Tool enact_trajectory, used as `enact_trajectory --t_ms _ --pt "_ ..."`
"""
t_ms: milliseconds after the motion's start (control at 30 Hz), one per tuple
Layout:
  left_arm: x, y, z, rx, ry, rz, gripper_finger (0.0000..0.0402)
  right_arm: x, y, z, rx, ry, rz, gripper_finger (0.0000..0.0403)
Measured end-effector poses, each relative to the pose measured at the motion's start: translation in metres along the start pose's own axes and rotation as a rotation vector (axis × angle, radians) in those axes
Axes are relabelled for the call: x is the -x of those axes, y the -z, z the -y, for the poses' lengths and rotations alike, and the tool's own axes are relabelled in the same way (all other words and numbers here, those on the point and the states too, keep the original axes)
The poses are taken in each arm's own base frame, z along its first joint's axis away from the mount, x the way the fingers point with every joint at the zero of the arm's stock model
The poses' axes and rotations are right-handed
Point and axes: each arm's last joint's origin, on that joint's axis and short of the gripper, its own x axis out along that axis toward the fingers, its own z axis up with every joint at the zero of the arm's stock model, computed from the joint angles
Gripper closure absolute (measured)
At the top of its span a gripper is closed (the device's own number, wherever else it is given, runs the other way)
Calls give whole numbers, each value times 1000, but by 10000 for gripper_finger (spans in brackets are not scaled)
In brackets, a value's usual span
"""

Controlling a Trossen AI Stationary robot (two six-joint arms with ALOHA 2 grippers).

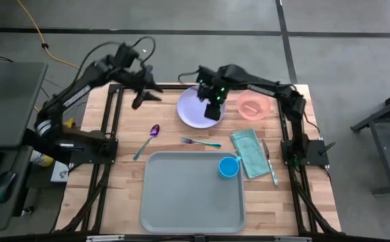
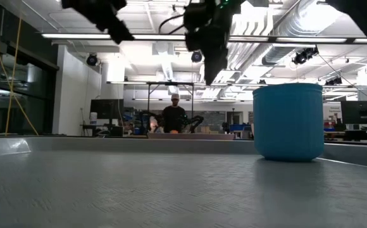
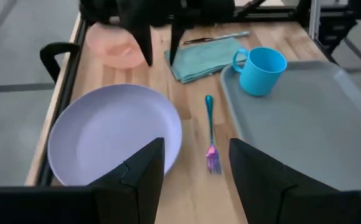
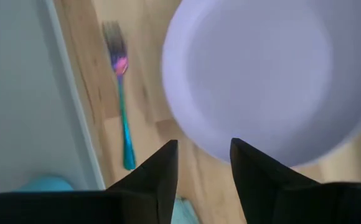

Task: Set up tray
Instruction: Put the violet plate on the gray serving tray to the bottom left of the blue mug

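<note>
The grey-blue tray lies at the table's near middle, with a blue cup standing in its far right corner. A lavender plate sits flat on the wood beyond the tray. My right gripper hovers open above the plate's right rim and touches nothing. In the low view it hangs well above the tray. My left gripper is open and raised left of the plate, facing it.
A pink bowl sits right of the plate. A teal folded cloth and a knife lie right of the tray. A fork and a spoon lie between plate and tray. A person stands far behind.
</note>
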Motion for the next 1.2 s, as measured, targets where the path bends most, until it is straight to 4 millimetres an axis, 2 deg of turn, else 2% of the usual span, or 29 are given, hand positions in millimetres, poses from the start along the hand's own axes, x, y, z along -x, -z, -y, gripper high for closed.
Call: enact_trajectory --t_ms 200,467,633,833,1200 --pt "4 35 31 61 -62 82 190 -43 -12 -19 55 -17 -64 231" --pt "12 62 59 91 -149 146 190 -69 -25 -35 56 85 -16 184" --pt "20 65 69 77 -195 166 190 -76 -32 -41 57 161 38 182" --pt "28 64 78 48 -205 195 190 -76 -38 -44 50 154 100 181" --pt "27 71 83 28 -180 133 190 -106 -44 -54 98 155 89 180"
